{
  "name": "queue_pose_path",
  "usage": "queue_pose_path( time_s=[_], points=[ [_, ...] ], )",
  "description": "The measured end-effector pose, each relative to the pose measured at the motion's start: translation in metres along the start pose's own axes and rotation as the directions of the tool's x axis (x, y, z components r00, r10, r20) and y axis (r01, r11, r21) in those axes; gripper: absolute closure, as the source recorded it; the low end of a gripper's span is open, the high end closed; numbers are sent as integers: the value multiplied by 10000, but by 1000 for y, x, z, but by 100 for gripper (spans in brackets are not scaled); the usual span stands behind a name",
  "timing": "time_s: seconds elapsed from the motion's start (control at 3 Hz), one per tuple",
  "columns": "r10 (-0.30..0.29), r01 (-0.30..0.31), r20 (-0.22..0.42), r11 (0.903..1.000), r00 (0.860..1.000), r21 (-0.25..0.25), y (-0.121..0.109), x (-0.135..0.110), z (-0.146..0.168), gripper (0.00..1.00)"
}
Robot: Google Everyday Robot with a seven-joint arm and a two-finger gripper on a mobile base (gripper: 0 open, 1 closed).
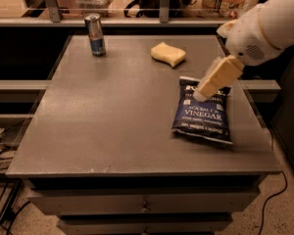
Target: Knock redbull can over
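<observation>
The redbull can [95, 34] stands upright at the far left corner of the grey table [112, 121]. It is slim, blue and silver with a silver top. My gripper [203, 94] hangs from the white arm [264, 28] on the right side, just above the top edge of the blue chip bag [204, 113]. The gripper is far to the right of the can and nearer to me, well apart from it. It holds nothing that I can see.
A yellow sponge [168, 54] lies at the far middle of the table, between the can and the gripper. A railing and shelf [161, 19] with clutter run behind the table. Drawers [144, 207] sit below the front edge.
</observation>
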State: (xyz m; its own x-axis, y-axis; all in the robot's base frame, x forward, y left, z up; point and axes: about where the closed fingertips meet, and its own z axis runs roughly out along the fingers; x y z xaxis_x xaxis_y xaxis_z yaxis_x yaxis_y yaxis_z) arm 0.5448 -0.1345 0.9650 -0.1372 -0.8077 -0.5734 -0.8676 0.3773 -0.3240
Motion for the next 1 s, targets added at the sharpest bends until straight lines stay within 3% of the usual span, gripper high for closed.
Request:
queue_pose_path(
  time_s=[1.0],
  points=[
    [306,-256,748,9975,9967,-663,-18,-90,130,0]
  ],
)
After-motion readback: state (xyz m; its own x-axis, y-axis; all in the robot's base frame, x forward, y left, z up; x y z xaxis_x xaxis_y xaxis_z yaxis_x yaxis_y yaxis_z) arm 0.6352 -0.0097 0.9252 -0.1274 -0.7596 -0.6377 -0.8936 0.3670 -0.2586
